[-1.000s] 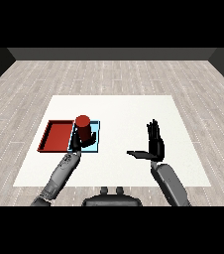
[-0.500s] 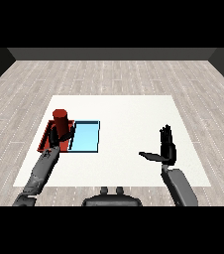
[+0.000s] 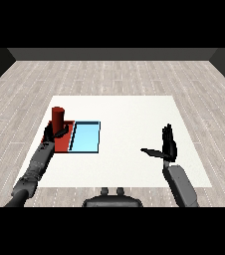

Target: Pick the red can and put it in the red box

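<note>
The red can stands upright over the left part of the red tray. My left hand is at the can's lower part with its fingers curled round it. Whether the can rests on the tray floor is hard to tell. The light blue tray lies right beside the red one, with nothing in it. My right hand is held up over the table's right side, fingers straight and thumb spread, holding nothing.
The white table stretches between the trays and my right hand. Its left edge runs close to the red tray. Grey wooden floor surrounds the table.
My left hand has carried the red can leftward, from over the blue tray to over the red tray. My right hand has drifted right and slightly down.
</note>
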`<state>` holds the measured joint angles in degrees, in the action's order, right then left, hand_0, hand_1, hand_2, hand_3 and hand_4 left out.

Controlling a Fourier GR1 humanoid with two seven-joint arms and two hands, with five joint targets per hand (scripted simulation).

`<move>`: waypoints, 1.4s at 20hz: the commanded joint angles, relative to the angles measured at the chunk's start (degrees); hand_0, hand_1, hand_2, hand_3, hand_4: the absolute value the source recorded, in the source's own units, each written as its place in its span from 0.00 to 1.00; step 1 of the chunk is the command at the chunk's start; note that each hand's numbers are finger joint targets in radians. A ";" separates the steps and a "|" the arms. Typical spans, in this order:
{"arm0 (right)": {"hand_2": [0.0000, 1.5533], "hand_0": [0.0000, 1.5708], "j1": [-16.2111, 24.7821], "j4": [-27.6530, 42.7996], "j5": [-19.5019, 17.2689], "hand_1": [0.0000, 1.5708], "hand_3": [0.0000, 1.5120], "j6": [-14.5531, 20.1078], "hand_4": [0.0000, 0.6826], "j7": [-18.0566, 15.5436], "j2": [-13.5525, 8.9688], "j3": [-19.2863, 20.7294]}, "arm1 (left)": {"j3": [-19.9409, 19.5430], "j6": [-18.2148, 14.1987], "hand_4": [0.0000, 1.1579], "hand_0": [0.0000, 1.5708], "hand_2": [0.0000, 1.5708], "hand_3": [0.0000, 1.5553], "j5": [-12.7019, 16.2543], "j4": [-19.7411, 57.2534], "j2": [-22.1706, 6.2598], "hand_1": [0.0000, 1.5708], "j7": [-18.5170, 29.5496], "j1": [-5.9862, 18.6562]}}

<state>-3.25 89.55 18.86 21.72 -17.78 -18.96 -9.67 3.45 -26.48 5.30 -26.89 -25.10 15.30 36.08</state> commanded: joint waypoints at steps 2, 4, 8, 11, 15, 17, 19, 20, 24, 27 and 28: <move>0.00 0.00 -5.18 -5.88 2.46 0.00 0.00 -2.40 0.00 0.12 0.65 3.01 | -0.70 -1.65 0.87 0.99 0.93 0.92 -2.20 13.40 1.68 0.99 -0.25 4.40; 0.00 0.00 -2.23 -5.69 0.82 0.00 0.00 -0.64 0.00 -1.64 2.36 1.33 | 0.20 -3.20 0.70 0.47 0.47 0.47 -3.47 17.18 1.98 0.47 -4.08 4.78; 0.00 0.00 -5.50 -9.76 -0.88 0.00 0.00 -0.50 0.00 -3.46 4.25 0.24 | 0.81 -4.64 0.67 0.38 0.40 0.26 -4.64 22.22 3.97 0.38 -8.23 6.70; 0.00 0.00 -4.40 -9.59 0.80 0.00 0.00 -1.89 0.00 -4.29 3.76 2.14 | -2.63 -1.21 0.61 0.58 0.58 0.09 -1.43 23.91 0.68 0.58 -9.20 4.65; 0.00 0.00 -5.73 -8.69 0.68 0.00 0.00 -1.54 0.00 -1.49 3.35 2.08 | -3.34 3.66 0.56 0.95 0.85 0.00 -0.97 25.13 -1.62 0.95 -10.10 4.42; 0.00 0.00 -7.12 -11.23 0.85 0.00 0.00 -2.46 0.00 -4.20 4.15 2.89 | -2.95 7.71 0.00 0.00 0.00 0.00 -1.32 25.59 -1.70 0.00 -11.65 5.04; 0.00 0.00 -4.72 -10.29 0.28 0.00 0.00 -3.12 0.00 -5.38 4.28 2.14 | -2.55 7.01 0.00 0.00 0.00 0.00 -1.92 25.67 -2.21 0.00 -11.80 5.11; 0.00 0.00 -4.70 -10.20 0.38 0.00 0.00 -2.42 0.00 -5.28 5.69 1.69 | -2.82 7.38 0.00 0.00 0.00 0.00 -1.68 25.61 -2.16 0.00 -10.73 3.85; 0.00 0.00 -6.11 -11.06 2.88 0.00 0.00 -6.03 0.00 -4.86 2.70 5.50 | -1.16 2.69 0.00 0.00 0.00 0.00 -3.68 24.75 -0.83 0.00 -11.12 6.03; 0.00 0.00 -5.84 -8.72 1.99 0.00 0.00 -4.21 0.00 -3.75 3.64 4.50 | -5.78 1.28 0.00 0.00 0.00 0.00 0.79 19.99 -1.45 0.00 -2.96 5.25; 0.00 0.00 -4.37 -10.73 1.74 0.00 0.00 -5.74 0.00 -6.98 5.02 3.67 | -5.51 4.38 0.00 0.00 0.00 0.00 0.41 19.31 -2.97 0.00 -1.70 5.95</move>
<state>-8.45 79.78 20.53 17.45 -22.54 -14.76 -5.86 -0.03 -23.37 3.93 -4.40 -26.68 7.95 41.89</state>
